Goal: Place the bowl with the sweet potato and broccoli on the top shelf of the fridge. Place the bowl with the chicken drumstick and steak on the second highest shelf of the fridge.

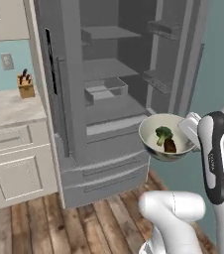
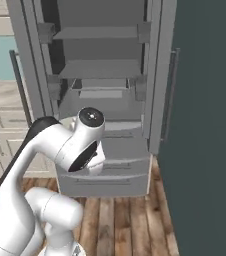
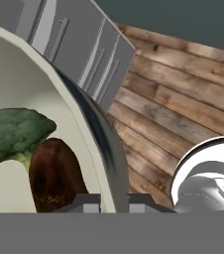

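- left to right in the left base view: a knife block [image 1: 26, 85] stood on the counter [image 1: 10, 109], then the open fridge [image 1: 74, 149], then the bowl [image 1: 166, 137] held in the air at the right, in front of the fridge's lower part.
- the gripper [image 3: 115, 202] held the bowl by its rim; in the hand view one finger sat inside the wall and one outside, pinching it.
- inside lay one broccoli [image 1: 163, 133] and one sweet potato [image 1: 170, 146], touching, the floret to the left of the lump in the hand view.
- progress, as i judged it: the first bowl was lifted but not yet shelved. it hung well below the top shelf [image 1: 109, 32], so a raise and a reach inward were left.
- the second shelf [image 1: 106, 68] was bare too; the whole meat-bowl half looked undone.
- counts: one bowl, one floret, one potato, one knife block.
- two flat shelves showed in the fridge, with one drawer [image 1: 105, 91] under them; in the right base view the same two shelves and drawer sat above the arm.
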{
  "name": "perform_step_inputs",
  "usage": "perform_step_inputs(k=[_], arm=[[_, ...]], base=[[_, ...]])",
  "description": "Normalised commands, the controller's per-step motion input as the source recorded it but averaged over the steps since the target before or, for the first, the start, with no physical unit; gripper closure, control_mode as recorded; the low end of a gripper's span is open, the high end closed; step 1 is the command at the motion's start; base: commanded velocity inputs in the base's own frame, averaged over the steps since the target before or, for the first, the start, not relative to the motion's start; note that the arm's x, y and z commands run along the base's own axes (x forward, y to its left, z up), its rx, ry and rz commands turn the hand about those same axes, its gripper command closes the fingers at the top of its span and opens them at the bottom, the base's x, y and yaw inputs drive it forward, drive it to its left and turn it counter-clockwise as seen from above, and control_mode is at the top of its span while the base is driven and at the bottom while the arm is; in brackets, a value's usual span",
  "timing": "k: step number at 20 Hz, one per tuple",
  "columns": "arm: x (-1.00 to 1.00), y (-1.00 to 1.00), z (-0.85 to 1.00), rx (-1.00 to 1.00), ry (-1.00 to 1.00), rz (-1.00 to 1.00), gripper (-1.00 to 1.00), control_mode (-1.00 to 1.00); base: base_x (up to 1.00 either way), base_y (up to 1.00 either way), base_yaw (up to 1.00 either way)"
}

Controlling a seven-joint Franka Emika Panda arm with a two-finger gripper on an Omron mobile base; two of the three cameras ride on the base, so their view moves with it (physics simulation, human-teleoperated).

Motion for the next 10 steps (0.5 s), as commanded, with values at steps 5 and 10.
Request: perform_step_inputs(k=[5, 10], arm=[[0.0, 0.0, 0.0, 0.0, 0.0, 0.0, 1.0, 1.0], [0.0, 0.0, 0.0, 0.0, 0.0, 0.0, 1.0, 1.0]], base=[[0.18, -0.38, 0.72], [0.08, -0.13, 0.27]])
